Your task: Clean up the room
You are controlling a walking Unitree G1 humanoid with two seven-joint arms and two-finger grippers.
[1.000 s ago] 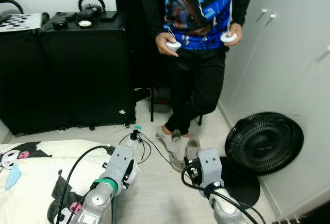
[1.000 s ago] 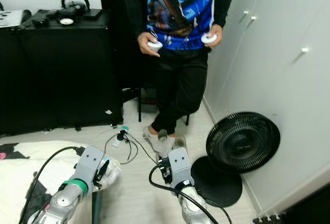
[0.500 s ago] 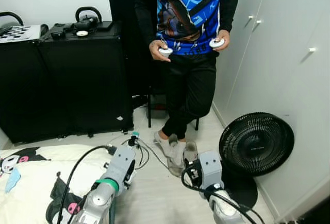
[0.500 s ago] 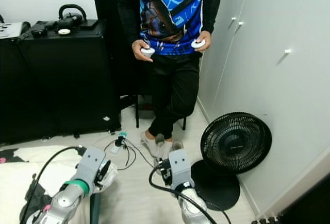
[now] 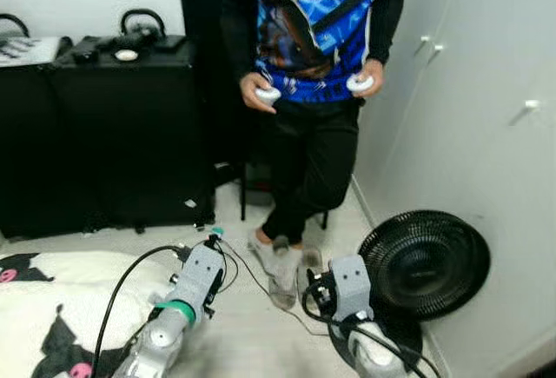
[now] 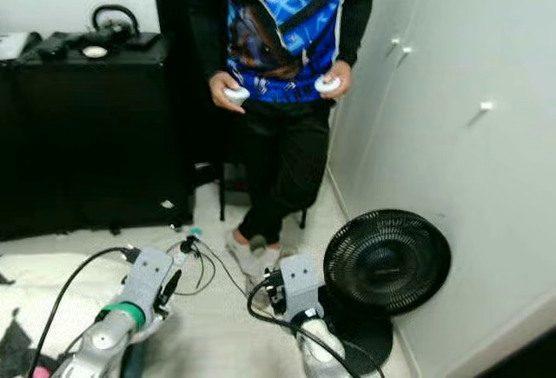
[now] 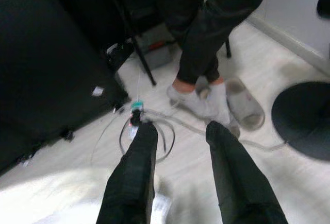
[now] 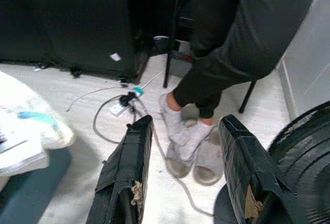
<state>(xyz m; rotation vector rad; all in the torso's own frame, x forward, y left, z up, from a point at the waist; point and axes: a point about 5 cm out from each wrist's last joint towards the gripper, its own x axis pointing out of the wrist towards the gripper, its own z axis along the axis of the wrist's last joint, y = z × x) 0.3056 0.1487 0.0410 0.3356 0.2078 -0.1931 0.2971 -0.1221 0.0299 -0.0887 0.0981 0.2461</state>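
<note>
Both grippers, left (image 7: 178, 172) and right (image 8: 188, 175), fingers spread, empty; head view adds fan (image 5: 424, 261).

The one piece of writing that can be read is on the person's blue patterned shirt (image 5: 314, 13): large pale letters across the chest spell "Garcia", cut off by the top edge in the head views. A smaller line runs beneath it, possibly "FOR LIFE", though blur leaves that uncertain. Nothing else carries legible text.
</note>
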